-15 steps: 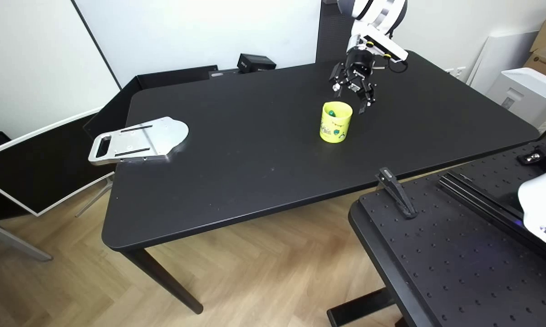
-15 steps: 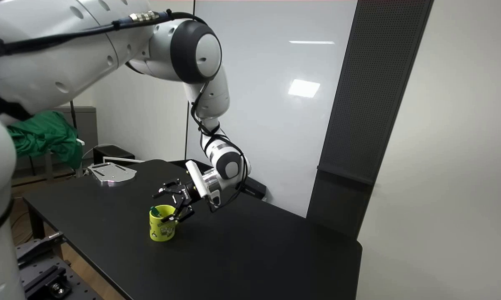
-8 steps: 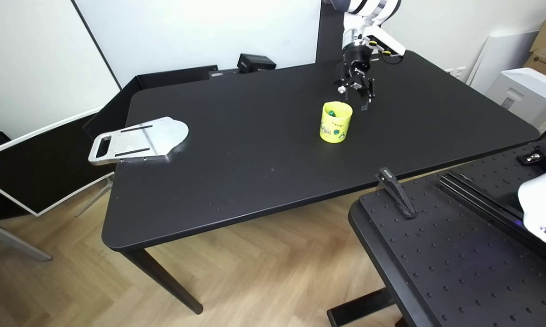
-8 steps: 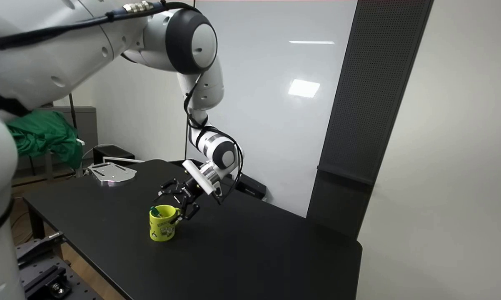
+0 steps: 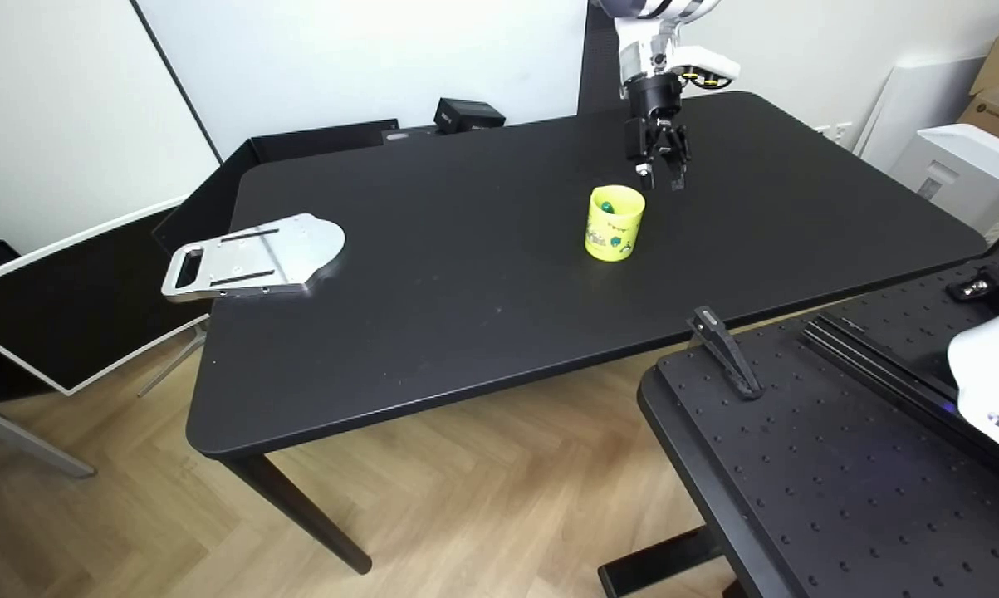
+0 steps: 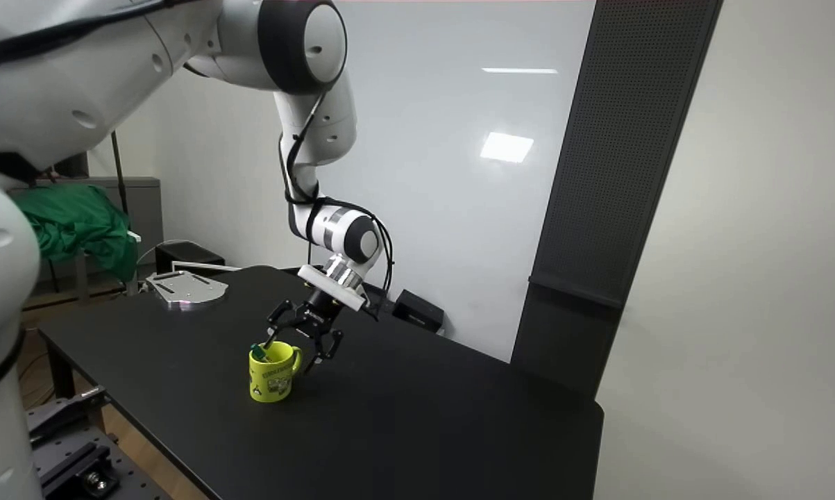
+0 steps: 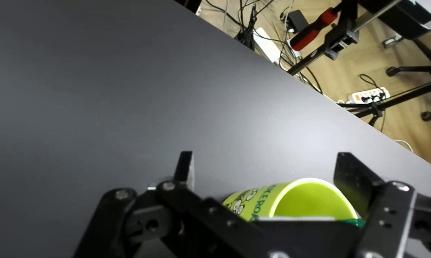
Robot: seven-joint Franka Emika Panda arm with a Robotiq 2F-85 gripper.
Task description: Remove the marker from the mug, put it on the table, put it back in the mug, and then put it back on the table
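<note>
The pincer (image 7: pixel 269 170) is released: in the wrist view its two fingers (image 7: pixel 355 179) stand wide apart, with the black table (image 7: pixel 129 107) showing between their tips. In both exterior views it hangs tips downward, just beside the mug (image 5: pixel 612 237); whether a finger touches the mug I cannot tell. From the wrist, the mug's mouth shows between the fingers, closer to the one on the right of that view and partly hidden by the pincer's own linkage.

The mug is yellow-green, printed with figures and lettering, and stands upright on the table with its handle on the pincer's side. The marker (image 6: pixel 258 352) leans inside it, its green end at the rim on the side away from the pincer; the rest is hidden.

Above the pincer, a white bar (image 6: pixel 331 287) crosses the wrist of the white arm (image 6: pixel 334 132). Farther back, by the table's far edge, sits a black box (image 6: pixel 418 311). Well apart from the pincer lies a silver plate (image 5: pixel 258 257), its slotted end reaching past the table's edge. Across the mug from the pincer is a perforated board (image 5: pixel 798 482) with a black clamp (image 5: pixel 727 357) at its corner.
</note>
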